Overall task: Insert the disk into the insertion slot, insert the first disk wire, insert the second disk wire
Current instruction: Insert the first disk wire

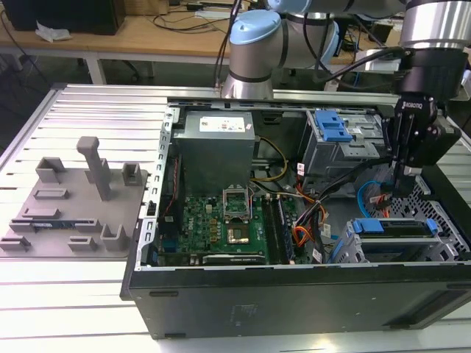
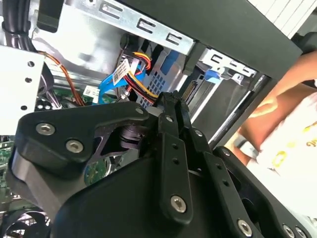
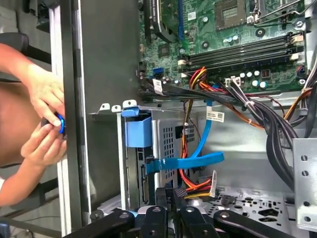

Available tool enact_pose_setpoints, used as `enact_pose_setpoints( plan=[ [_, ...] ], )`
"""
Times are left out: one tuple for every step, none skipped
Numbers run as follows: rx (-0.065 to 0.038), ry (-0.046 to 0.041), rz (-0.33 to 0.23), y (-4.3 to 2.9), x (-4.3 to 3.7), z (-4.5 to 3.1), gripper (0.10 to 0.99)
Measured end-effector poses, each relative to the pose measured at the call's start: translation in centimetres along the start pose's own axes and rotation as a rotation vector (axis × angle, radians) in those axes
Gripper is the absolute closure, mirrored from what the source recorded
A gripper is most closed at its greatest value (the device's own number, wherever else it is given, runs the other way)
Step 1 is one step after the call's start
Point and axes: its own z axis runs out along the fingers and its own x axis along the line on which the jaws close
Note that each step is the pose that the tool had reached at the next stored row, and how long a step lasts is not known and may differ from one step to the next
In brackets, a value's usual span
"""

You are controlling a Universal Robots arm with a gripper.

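Position: my claw [image 1: 404, 187] hangs inside the open computer case [image 1: 294, 294], at 3 o'clock in the exterior view. The case lies on its side on the slatted table [image 1: 96, 110].

Claw state: narrow. In both wrist views the fingers [image 2: 174, 130] stand close together with only a thin gap. I cannot tell whether anything is pinched between them.

Disk: the disk [image 1: 394, 227] sits in the insertion slot [image 1: 344, 248], at 4 o'clock of the case and just at 6 o'clock of my claw. Its blue frame is level with the perforated cage.

Wiring: in the first wrist view a blue flat cable [image 3: 198, 160] runs across the perforated wall to the disk's edge. I cannot tell whether it is fully seated. A red, yellow and black wire bundle [image 3: 190, 181] ends near my fingertips.

Other items:
- The motherboard [image 1: 228, 220] lies at the case centre, with the power supply [image 1: 217, 143] at its 12 o'clock.
- A blue latch piece [image 1: 333, 126] on a grey bay sits at 10 o'clock of my claw, well apart from it.
- A grey fixture plate [image 1: 73, 206] rests on the table at 9 o'clock of the case.

Persons: in the first wrist view a person's hands [image 3: 44, 99] are outside the case wall, holding a small blue item [image 3: 60, 123]
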Motion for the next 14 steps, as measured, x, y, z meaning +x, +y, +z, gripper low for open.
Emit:
enact_pose_setpoints(
  plan=[
    [-0.001,-0.016,0.0,0.0,0.04,0.02,0.922],
    [-0.002,-0.0378,-0.001,0.0,0.07,0.04,0.922],
    [-0.004,-0.0808,-0.001,-0.01,0.14,0.08,0.922],
    [-0.006,-0.102,-0.002,-0.01,0.17,0.1,0.922],
    [-0.007,-0.118,-0.002,-0.01,0.23,0.11,0.922],
    [-0.007,-0.1325,-0.002,-0.02,0.42,0.0,0.922],
    [-0.008,-0.1408,-0.002,-0.03,0.56,-0.09,0.922],
    [-0.01,-0.1593,-0.003,-0.04,0.92,-0.31,0.922],
    [-0.011,-0.1656,-0.004,-0.05,1.11,-0.42,0.922],
    [-0.014,-0.1736,-0.005,-0.06,1.35,-0.49,0.922],
    [-0.016,-0.179,-0.006,-0.08,1.57,-0.44,0.922],
    [-0.017,-0.184,-0.006,-0.09,1.77,-0.37,0.922],
    [-0.019,-0.1931,-0.007,-0.11,2.11,-0.21,0.922],
    [-0.02,-0.1981,-0.007,-0.13,2.32,-0.1,0.922]
  ],
)
